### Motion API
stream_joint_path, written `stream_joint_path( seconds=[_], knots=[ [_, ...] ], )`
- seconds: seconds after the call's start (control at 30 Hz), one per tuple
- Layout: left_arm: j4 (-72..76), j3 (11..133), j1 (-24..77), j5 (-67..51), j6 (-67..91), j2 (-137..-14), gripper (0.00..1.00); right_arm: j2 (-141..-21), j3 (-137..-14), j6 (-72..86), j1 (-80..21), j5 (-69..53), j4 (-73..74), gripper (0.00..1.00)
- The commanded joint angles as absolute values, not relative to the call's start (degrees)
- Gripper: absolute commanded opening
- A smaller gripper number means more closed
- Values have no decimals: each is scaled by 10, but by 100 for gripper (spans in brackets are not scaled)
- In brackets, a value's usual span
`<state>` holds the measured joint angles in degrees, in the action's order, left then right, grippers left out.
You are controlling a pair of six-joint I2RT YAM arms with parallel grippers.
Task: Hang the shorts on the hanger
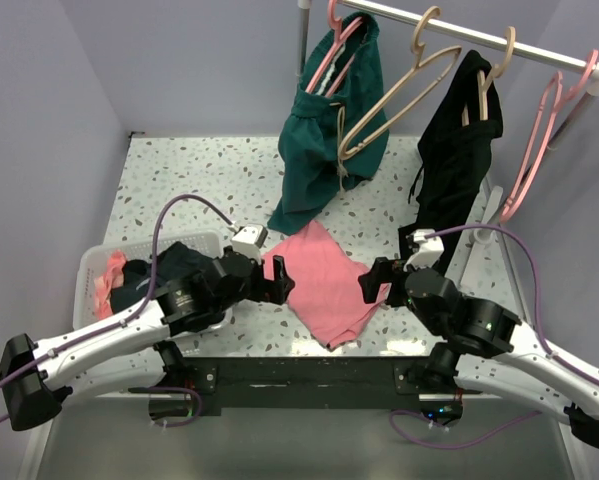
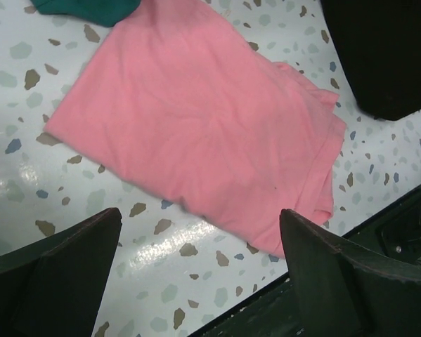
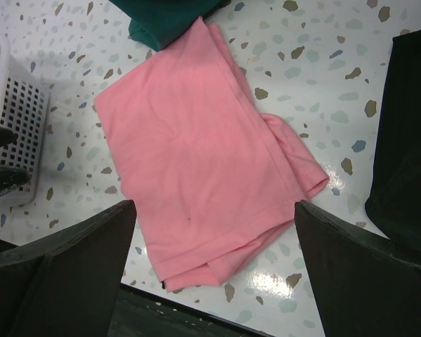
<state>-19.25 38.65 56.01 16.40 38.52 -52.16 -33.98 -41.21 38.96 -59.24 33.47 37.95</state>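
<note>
Shorts (image 1: 184, 258): a dark bundle lying in the basket (image 1: 89, 265) at the table's (image 1: 199, 180) left edge, toward the front-left corner. The left arm crosses over it, so only part shows, and the waistband cannot be made out. No gripper touches it.

Hanger (image 1: 419, 58): hangs bare by its hook from the rod (image 1: 459, 30) above the back edge, right of centre. Its lower shoulder overlaps the teal garment (image 1: 314, 150) in the top view.

Left gripper (image 1: 279, 280): just right of the basket, at the left border of the pink cloth (image 1: 324, 280). The wrist view shows its fingers (image 2: 55, 274) spread wide with nothing between them and the cloth below.

Right gripper (image 1: 371, 285): at the cloth's right border, facing the left one across it. Its fingers (image 3: 62, 274) are likewise spread wide and hold nothing.

Pink cloth: lies flat and folded at the centre, near the front edge, with its near-right corner rumpled.

Teal garment: hangs from the rod's left end, its hem reaching the table at back centre and just meeting the pink cloth's far corner.

Black garment (image 1: 457, 160): hangs on a second beige hanger to the right of the bare one, reaching down by the right edge.
</note>
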Motion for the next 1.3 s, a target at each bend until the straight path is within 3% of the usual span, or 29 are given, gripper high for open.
stream_joint_path(
  seconds=[0.0,0.27,0.5,0.83,1.03,1.13,1.23,1.27],
  knots=[
    [-247,444,561,224,425,-509,100,-343,-409,385,-595,333,352,99],
    [-370,539,538,311,487,-526,100,-367,-403,372,-594,315,329,98],
    [-465,599,367,306,506,-564,100,-423,-393,347,-594,272,266,99],
    [-524,488,164,322,603,-565,100,-503,-397,325,-594,196,196,99],
    [-474,427,138,311,660,-594,100,-531,-396,325,-594,173,180,98],
    [-425,404,138,308,671,-623,94,-533,-394,324,-594,170,180,98],
    [-382,391,138,301,667,-650,70,-530,-391,327,-594,168,180,98],
    [-368,391,137,300,663,-656,49,-528,-391,327,-594,169,180,99]
  ],
)
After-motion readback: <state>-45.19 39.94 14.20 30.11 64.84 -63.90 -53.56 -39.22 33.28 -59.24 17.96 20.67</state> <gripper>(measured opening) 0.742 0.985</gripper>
